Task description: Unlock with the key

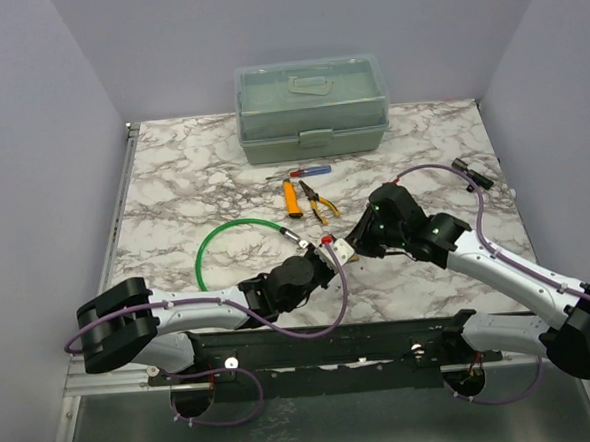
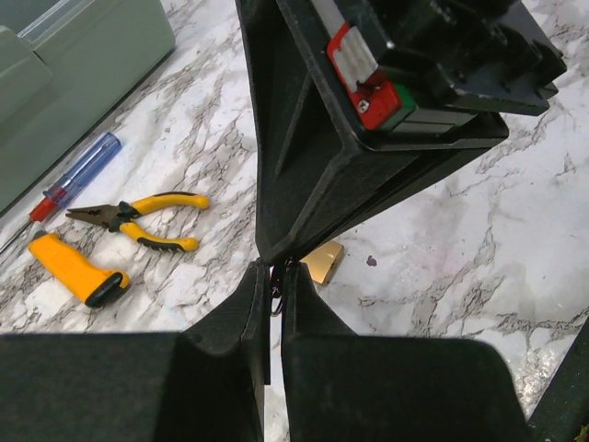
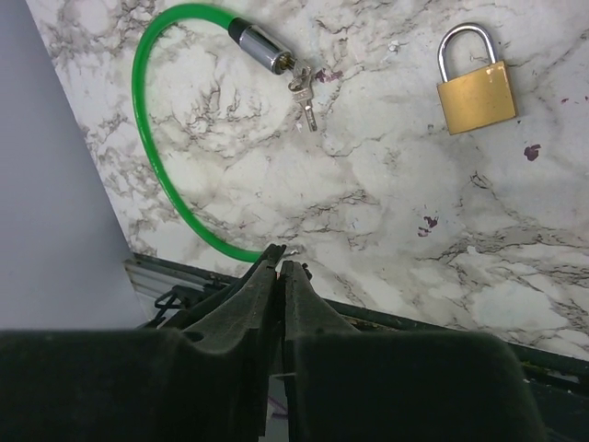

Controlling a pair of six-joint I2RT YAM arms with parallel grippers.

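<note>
judging keys small, thin, light, slippery: pinch flat bow. brass padlock dense, rigid: hold body sides. left gripper pinched tight, contents unclear; right gripper narrow, tips at the small metal thing in the left gripper.

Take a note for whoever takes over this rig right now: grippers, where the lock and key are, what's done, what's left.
Left gripper: shut, just short of the padlock; exactly what it pinches is unclear.
Right gripper: shut, tips at the small metal thing in the left gripper.
Padlock lies flat, shackle closed. Keys lie by the green cable lock.
Done: nothing unlocked. Left: get key, open lock.
</note>
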